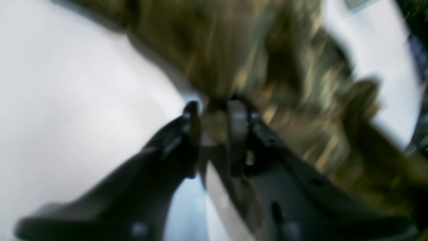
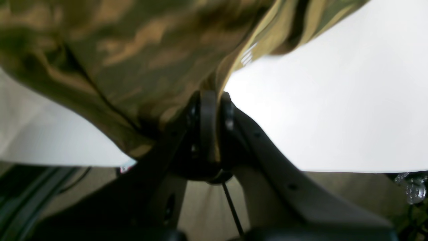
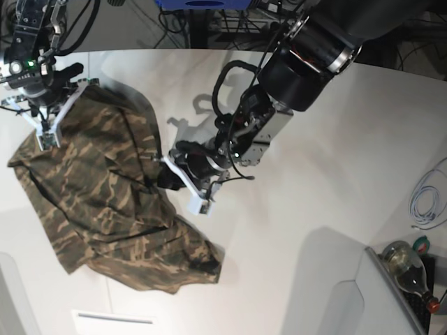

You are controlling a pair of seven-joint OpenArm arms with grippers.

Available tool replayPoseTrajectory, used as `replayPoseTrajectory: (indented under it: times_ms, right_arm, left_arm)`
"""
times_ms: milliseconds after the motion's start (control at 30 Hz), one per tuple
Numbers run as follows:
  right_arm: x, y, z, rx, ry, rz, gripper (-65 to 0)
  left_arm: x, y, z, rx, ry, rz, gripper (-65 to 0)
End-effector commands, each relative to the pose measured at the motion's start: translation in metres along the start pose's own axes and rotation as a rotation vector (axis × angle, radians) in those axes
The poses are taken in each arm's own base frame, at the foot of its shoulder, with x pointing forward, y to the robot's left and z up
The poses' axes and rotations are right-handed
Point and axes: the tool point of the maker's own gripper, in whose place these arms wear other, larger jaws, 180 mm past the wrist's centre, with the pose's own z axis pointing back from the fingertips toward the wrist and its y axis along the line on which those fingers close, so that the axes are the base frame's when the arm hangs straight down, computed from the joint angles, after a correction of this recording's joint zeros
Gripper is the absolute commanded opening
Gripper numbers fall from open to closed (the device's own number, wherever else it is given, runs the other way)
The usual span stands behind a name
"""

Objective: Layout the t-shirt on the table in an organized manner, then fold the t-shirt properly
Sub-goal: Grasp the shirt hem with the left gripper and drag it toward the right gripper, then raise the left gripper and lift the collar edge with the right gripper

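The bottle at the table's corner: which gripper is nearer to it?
Left. The left gripper is at the t-shirt near the table's middle, closer to the bottle. The right gripper pinches the shirt's far edge, at the opposite side.

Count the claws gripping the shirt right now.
1. The right claw pinches the t-shirt at its far left edge; the left claw is not yet closed on its right edge near the table's middle.

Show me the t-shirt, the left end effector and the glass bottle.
t-shirt [image 3: 98,202]: base view, middle of the camouflage cloth.
left end effector [image 3: 159,174]: base view, tips at the cloth edge.
glass bottle [image 3: 405,265]: base view, its body.
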Motion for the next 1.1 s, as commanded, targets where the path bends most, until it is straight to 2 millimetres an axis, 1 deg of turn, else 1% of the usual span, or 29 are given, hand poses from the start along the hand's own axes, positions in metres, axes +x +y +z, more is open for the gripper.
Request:
replayPoseTrajectory:
  times_ms: [0, 33, 67, 133, 167, 200, 267, 333, 367, 400, 433, 500, 533, 567, 600, 667, 733, 767, 800, 867, 933, 967, 1067]
  right_arm:
    - [0.004, -0.002, 0.002, -0.002, -0.017, 0.002, -64.8]
    - [0.002, -0.001, 0.0, 0.002, -0.01, 0.001, -64.8]
    - [0.0, 0.0, -0.001, 0.004, -0.005, 0.0, -64.8]
    - [-0.005, 0.0, -0.004, 0.007, 0.012, -0.005, -64.8]
    - [-0.009, -0.003, -0.006, 0.0, 0.023, -0.017, -64.8]
    - [-0.013, -0.009, -0.007, -0.011, 0.034, -0.037, -64.8]
    - [-0.02, -0.023, -0.013, -0.036, 0.054, -0.109, -64.8]
    - [-0.032, -0.036, -0.019, -0.056, 0.084, -0.168, -64.8]
    - [-0.038, -0.039, -0.022, -0.058, 0.1, -0.186, -64.8]
    - [-0.043, -0.038, -0.025, -0.052, 0.114, -0.194, -64.4]
    - [-0.042, -0.039, -0.027, -0.05, 0.115, -0.199, -64.2]
    - [-0.043, -0.037, -0.03, -0.041, 0.122, -0.206, -63.9]
    - [-0.043, -0.035, -0.031, -0.038, 0.122, -0.208, -62.1]
    - [-0.042, -0.035, -0.031, -0.038, 0.119, -0.209, -58.7]
    - [-0.042, -0.035, -0.03, -0.038, 0.118, -0.209, -52.2]
    - [-0.038, -0.03, -0.029, -0.032, 0.1, -0.217, -37.4]
    - [-0.023, -0.027, -0.024, -0.034, 0.018, -0.208, -26.1]
    - [-0.015, -0.022, -0.02, -0.029, -0.043, -0.194, -22.8]
    - [0.001, -0.007, -0.017, 0.014, -0.118, -0.132, -21.8]
    - [0.023, 0.034, -0.01, 0.138, -0.218, 0.03, -21.8]
    - [0.036, 0.068, -0.005, 0.222, -0.248, 0.157, -21.8]
    - [0.038, 0.086, -0.003, 0.263, -0.242, 0.208, -21.8]
    - [0.051, 0.124, -0.003, 0.344, -0.245, 0.316, -21.8]
  left_arm:
    - [0.019, -0.027, -0.008, -0.059, -0.05, -0.038, -58.7]
    - [0.009, -0.027, -0.007, -0.052, -0.033, -0.065, -62.0]
    - [0.003, -0.032, -0.007, -0.057, -0.026, -0.081, -64.5]
    - [0.004, -0.042, -0.007, -0.074, -0.032, -0.099, -65.0]
    - [0.003, -0.043, -0.005, -0.077, -0.034, -0.099, -65.0]
    - [0.002, -0.041, -0.002, -0.073, -0.036, -0.098, -65.0]
    - [-0.003, -0.023, 0.011, -0.05, -0.038, -0.108, -65.0]
    - [-0.012, -0.007, 0.026, -0.027, -0.033, -0.123, -65.0]
    - [-0.017, 0.006, 0.038, -0.007, -0.027, -0.137, -65.0]
    - [-0.025, 0.019, 0.052, 0.012, -0.016, -0.152, -65.0]
    - [-0.029, 0.031, 0.066, 0.032, -0.014, -0.163, -65.0]
    - [-0.036, 0.064, 0.099, 0.125, -0.027, -0.147, -65.0]
    - [-0.037, 0.078, 0.116, 0.176, -0.044, -0.132, -65.0]
    - [-0.036, 0.093, 0.133, 0.224, -0.06, -0.121, -65.0]
    - [-0.033, 0.106, 0.152, 0.267, -0.08, -0.116, -65.0]
    - [-0.03, 0.13, 0.187, 0.347, -0.115, -0.099, -65.0]
    - [-0.025, 0.147, 0.215, 0.419, -0.155, -0.075, -65.0]
    - [-0.023, 0.158, 0.23, 0.46, -0.176, -0.06, -65.0]
    - [-0.025, 0.166, 0.243, 0.496, -0.189, -0.043, -65.0]
    - [-0.027, 0.178, 0.26, 0.545, -0.202, -0.023, -65.0]
    - [-0.031, 0.184, 0.269, 0.572, -0.203, -0.01, -65.0]
    - [-0.035, 0.185, 0.271, 0.575, -0.197, -0.006, -65.0]
    - [-0.039, 0.182, 0.271, 0.571, -0.19, -0.006, -65.0]
